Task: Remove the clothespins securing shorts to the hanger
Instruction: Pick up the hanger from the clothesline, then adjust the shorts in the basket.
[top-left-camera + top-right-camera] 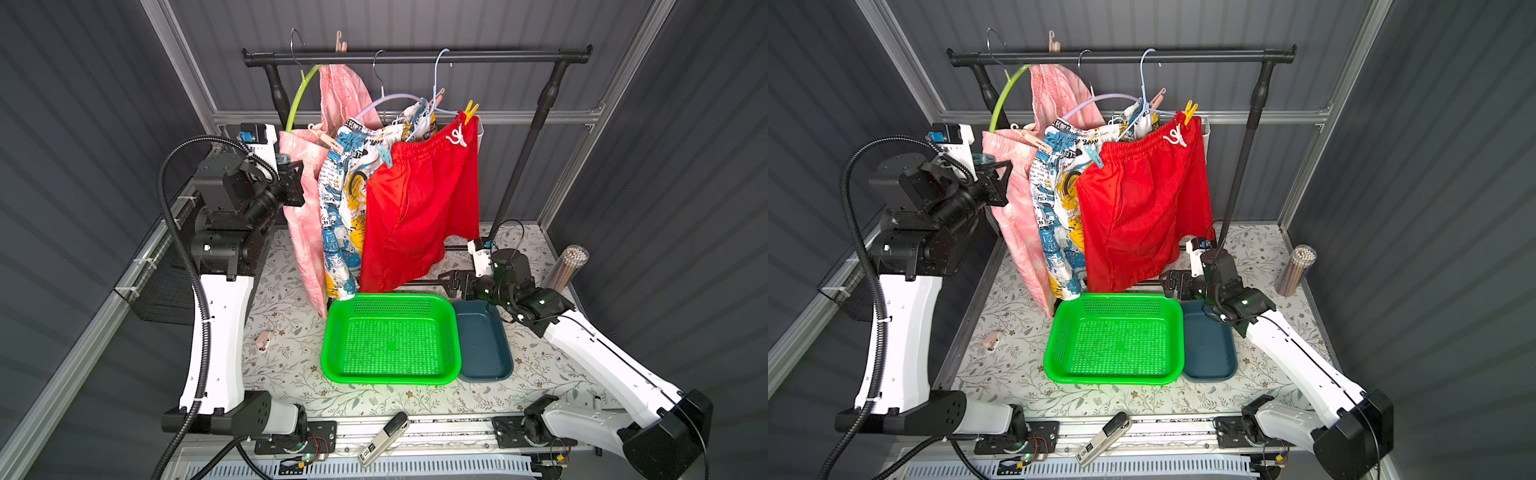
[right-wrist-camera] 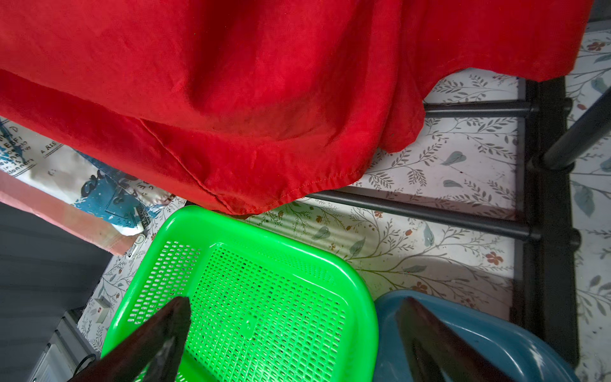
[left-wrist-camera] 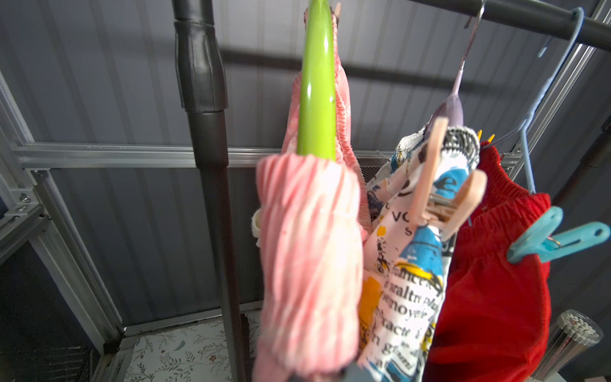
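The left arm is folded high, and the left gripper (image 1: 286,161) is closed together against the pink shorts (image 1: 301,216) (whether it pinches anything is hidden). The right arm reaches low, with the right gripper (image 2: 291,330) spread wide by the green basket's (image 2: 363,287) far right corner. A yellow clothespin (image 1: 470,110) and a blue clothespin (image 1: 385,157) grip the red shorts (image 1: 424,208). A beige clothespin (image 1: 264,338) lies near the tabletop's (image 1: 291,374) left edge.

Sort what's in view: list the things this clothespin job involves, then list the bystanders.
Job: beige clothespin, blue clothespin, yellow clothespin, pink shorts, printed shorts, red shorts, green hanger, lilac hanger.
Bystanders: green basket, blue tray, tube of sticks, grey handheld device.
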### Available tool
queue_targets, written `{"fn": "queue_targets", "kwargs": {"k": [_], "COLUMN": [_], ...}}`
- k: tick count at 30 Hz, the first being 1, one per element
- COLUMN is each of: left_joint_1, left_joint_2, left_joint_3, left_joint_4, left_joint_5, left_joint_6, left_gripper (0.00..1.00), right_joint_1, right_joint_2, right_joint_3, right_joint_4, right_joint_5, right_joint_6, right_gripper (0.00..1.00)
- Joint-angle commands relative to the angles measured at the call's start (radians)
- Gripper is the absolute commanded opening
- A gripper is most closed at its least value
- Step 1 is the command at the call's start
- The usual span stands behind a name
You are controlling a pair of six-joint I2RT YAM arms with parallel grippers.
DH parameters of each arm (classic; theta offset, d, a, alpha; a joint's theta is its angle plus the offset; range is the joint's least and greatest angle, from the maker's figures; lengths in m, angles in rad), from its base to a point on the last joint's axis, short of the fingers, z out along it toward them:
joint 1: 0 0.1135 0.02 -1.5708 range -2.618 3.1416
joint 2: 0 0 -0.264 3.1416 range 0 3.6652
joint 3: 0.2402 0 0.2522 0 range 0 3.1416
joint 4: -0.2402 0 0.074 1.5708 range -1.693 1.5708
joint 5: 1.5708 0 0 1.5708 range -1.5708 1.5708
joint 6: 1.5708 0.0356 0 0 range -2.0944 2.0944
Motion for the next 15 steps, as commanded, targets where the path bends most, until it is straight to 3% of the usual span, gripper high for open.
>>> {"fn": "queue_targets", "kwargs": {"k": [1, 7, 15], "left_joint_1": [0.004, 0.004, 0.004], "left_joint_2": [-0.099, -0.245, -0.324], "left_joint_3": [-0.025, -0.09, -0.05], "left_joint_4": [0.036, -0.062, -0.289], "left_joint_5": [-0.04, -0.042, -0.114], "left_joint_6": [0.029, 0.018, 0.044], "left_gripper": [0.0, 0.0, 0.0], "right_joint_1": [0.006, 0.005, 0.006], "right_joint_2": [-0.004, 0.01, 0.054], "right_joint_3": [-0.001, 0.013, 0.051], "right_joint_4": [0.01, 0.009, 0.018], "right_joint_5": [0.012, -0.003, -0.066], "right_joint_6": [-0.011, -0.006, 0.03], "right_gripper": [0.99, 0.99, 0.99]}}
